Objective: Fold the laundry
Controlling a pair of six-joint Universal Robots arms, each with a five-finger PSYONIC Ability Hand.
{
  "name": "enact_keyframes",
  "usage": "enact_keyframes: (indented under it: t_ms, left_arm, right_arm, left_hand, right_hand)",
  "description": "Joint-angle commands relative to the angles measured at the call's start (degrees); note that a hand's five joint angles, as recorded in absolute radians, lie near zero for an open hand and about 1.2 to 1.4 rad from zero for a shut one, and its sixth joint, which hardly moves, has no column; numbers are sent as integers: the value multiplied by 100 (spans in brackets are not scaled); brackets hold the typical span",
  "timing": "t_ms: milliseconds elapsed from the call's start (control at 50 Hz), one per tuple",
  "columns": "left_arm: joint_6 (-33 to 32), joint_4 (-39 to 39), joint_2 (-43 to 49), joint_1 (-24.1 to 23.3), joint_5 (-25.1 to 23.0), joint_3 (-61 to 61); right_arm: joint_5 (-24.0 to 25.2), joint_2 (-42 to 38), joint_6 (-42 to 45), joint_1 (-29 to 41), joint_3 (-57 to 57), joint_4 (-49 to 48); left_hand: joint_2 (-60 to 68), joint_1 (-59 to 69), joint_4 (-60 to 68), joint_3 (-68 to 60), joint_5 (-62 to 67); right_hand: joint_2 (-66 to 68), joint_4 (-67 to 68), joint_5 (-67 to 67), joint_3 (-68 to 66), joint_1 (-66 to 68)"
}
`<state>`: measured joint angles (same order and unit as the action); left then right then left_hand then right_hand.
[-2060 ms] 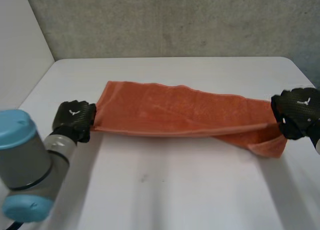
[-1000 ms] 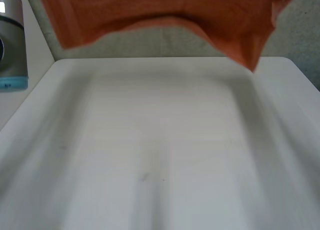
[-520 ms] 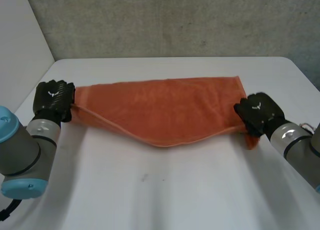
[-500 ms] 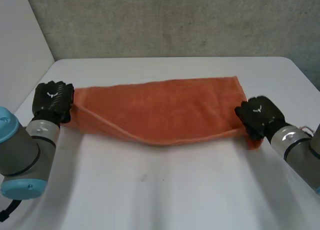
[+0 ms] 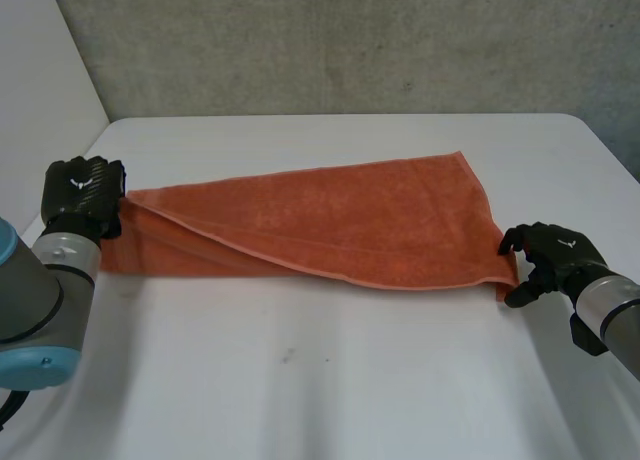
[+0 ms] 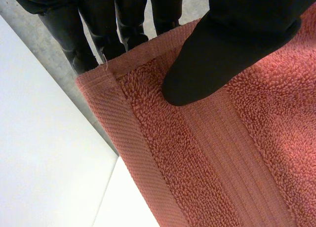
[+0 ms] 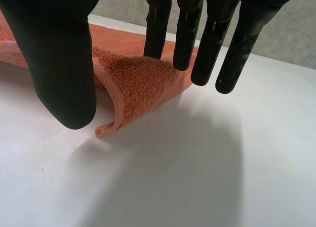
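One orange towel (image 5: 330,230) lies lengthwise across the white table (image 5: 330,380) in the head view. It is doubled over with a slanting fold edge, narrow at its left end and broader at its right. The left hand (image 5: 78,192) sits at the towel's left end, knuckles up, and the right hand (image 5: 552,255) is at the near right corner. Each hand's back bears a small white emblem (image 5: 78,182), too small to read.

From the left wrist, the towel (image 6: 237,163) shows looped terry with a flat woven hem. The left hand (image 6: 232,44) pinches it near a corner, thumb on top and fingers (image 6: 126,19) behind the edge.

From the right wrist, the right hand (image 7: 59,54) is spread with straight fingers (image 7: 183,34), gripping nothing. The towel (image 7: 138,84) corner curls up off the table (image 7: 173,177) between thumb and fingers.
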<state>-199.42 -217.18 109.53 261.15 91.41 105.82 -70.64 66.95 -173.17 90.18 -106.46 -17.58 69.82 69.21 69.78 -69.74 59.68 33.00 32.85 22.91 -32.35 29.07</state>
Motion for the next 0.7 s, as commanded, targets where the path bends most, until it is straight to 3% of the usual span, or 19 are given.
enact_keyframes:
  t_ms: [20, 300, 360, 440, 520, 580, 700]
  left_arm:
    - [0, 0, -2, -3, 0, 0]
    - [0, 0, -2, -3, 0, -9]
    - [0, 0, -2, -3, 0, -9]
    - [0, 0, -2, -11, 8, 9]
    - [0, 9, -2, -29, 17, 27]
    - [0, 61, -28, -38, 26, 53]
    - [-70, 280, -326, -47, 17, 281]
  right_arm:
    - [-3, -129, -366, -62, 37, -17]
    - [-178, -446, -1122, -9, 160, -457]
    - [-398, -569, -1210, -9, 274, -562]
    - [-635, -631, -1202, 0, 362, -623]
    - [-873, -552, -1140, -35, 371, -729]
    - [-1005, -323, -903, 9, 362, -879]
    - [-935, 659, 779, -9, 108, -809]
  left_hand:
    - [1018, 1079, 1022, -1026, 1032]
    - [1018, 1079, 1022, -1026, 1032]
    - [1018, 1079, 1022, -1026, 1032]
    - [1018, 1079, 1022, -1026, 1032]
    - [1018, 1079, 1022, -1026, 1032]
    - [1018, 1079, 1022, -1026, 1032]
    - [1018, 1079, 1022, -1026, 1032]
  right_hand:
    - [231, 247, 241, -296, 624]
    - [1022, 1038, 1031, -1087, 1415]
    - [1678, 1694, 1687, -1743, 2071]
    - [4688, 4704, 4698, -4753, 5081]
    - [4700, 4715, 4709, -4765, 5093]
    - [4700, 4715, 4709, -4765, 5093]
    - [4700, 4715, 4709, -4765, 5093]
